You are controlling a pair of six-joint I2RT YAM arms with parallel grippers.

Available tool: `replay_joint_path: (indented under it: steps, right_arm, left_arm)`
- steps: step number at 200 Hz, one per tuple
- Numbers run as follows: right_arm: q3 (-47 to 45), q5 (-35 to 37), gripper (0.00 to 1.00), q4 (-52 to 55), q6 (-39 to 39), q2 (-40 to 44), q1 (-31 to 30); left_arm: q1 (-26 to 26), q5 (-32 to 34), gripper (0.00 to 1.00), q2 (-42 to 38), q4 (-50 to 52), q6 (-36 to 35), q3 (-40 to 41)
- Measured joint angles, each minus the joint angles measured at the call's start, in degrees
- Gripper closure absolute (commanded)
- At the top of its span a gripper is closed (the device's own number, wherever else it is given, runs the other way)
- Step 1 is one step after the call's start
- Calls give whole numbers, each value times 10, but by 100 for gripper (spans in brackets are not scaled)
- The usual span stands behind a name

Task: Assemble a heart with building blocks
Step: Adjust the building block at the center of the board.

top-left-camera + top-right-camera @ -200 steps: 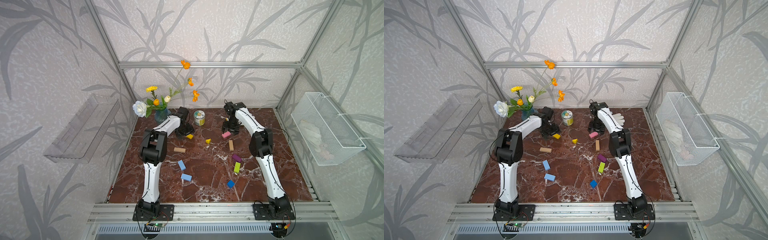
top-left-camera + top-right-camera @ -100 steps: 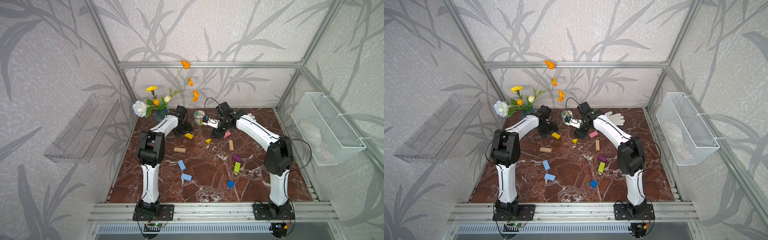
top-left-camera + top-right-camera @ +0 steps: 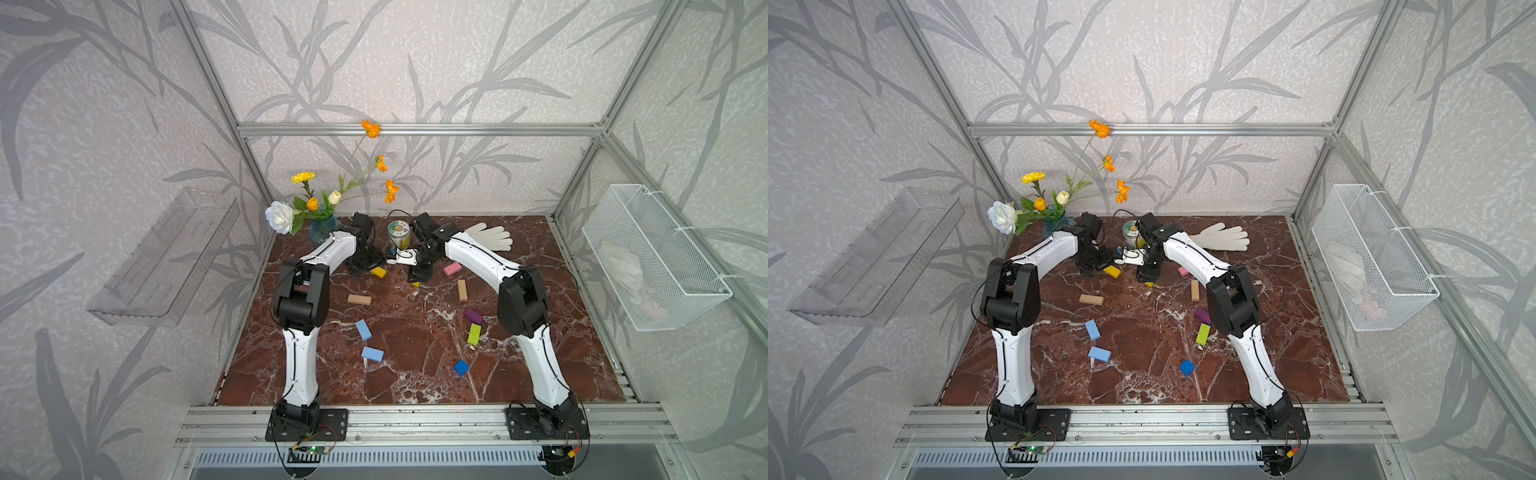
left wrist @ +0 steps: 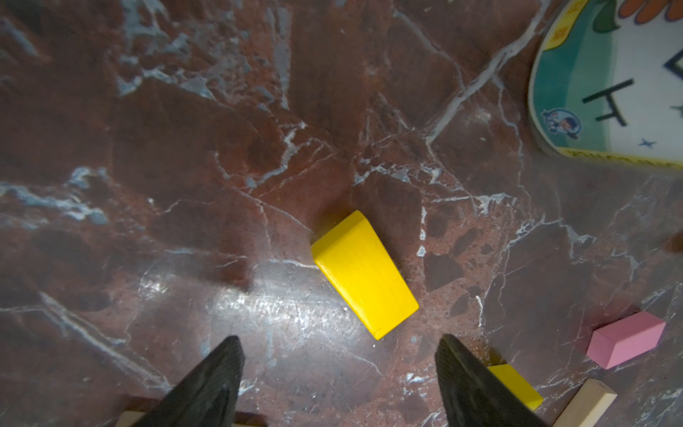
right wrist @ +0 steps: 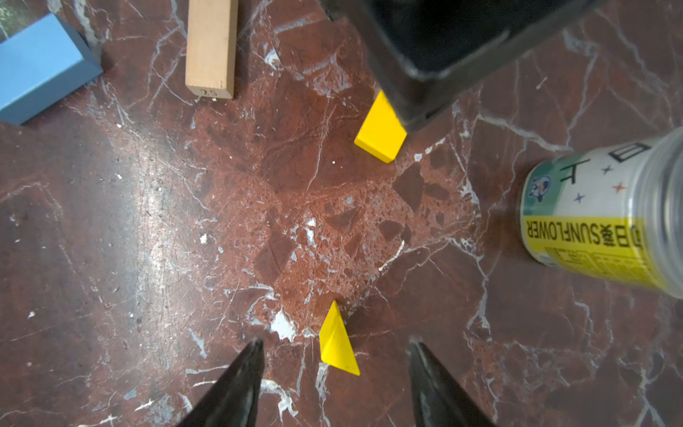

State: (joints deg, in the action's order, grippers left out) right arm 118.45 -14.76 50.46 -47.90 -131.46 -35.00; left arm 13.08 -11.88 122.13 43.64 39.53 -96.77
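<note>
left tool [image 4: 338,338] jaws apart — empty | larger yellow block [image 4: 364,273] just ahead | pink block [image 4: 624,338] aside

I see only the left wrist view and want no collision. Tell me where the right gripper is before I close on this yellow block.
Observer: The right gripper is open and low over a small yellow wedge, with one jaw on each side, clear of it.
Operator: Say how near that is to the left gripper.
Observer: Near. In both top views the left gripper and the right one stand side by side, with the yellow block right by the left one.
Operator: List the blocks outside my view.
Observer: The light blue blocks, purple block, lime green block and dark blue block lie loose on the table, nearer its front.
</note>
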Motion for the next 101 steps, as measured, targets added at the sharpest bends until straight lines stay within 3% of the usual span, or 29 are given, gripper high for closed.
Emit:
replay_joint_path:
  steps: [101]
  right_arm:
    - [26, 30, 49, 21, 11, -50, -3]
  left_arm:
    - [-5, -3, 18, 0, -4, 2, 0]
